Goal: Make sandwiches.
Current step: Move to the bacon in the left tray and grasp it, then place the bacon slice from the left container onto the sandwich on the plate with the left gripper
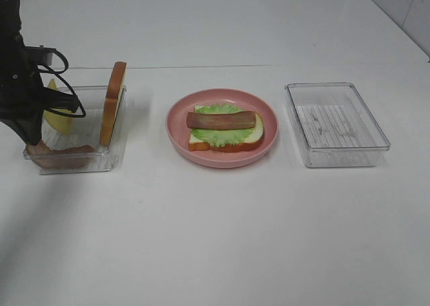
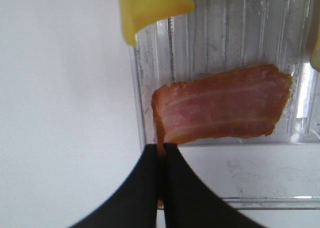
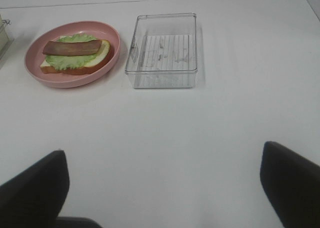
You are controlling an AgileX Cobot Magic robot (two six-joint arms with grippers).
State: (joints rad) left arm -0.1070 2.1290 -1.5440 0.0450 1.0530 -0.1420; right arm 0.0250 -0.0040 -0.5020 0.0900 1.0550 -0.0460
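One bacon strip [image 2: 225, 107] is pinched at its corner by the left claw [image 2: 162, 152], closed tight, the rest lying ahead in the tray [image 2: 220, 32]. Looks light and floppy, so I'd guess it'll dangle from that edge. Right claw [image 3: 162, 185] gapes wide, empty.

Half-built stack on pink plate [image 1: 222, 162]: white bread slice [image 1: 258, 128] flat at bottom, green lettuce leaf [image 1: 218, 136] on it, reddish-brown bacon strip [image 1: 222, 120] across top. In clear tray [image 1: 101, 163]: second bread slice [image 1: 114, 104] standing on edge, yellow cheese slice [image 1: 59, 122] propped at opposite wall, second bacon strip [image 2: 225, 107] flat, one end pinched by left gripper [image 2: 161, 152].
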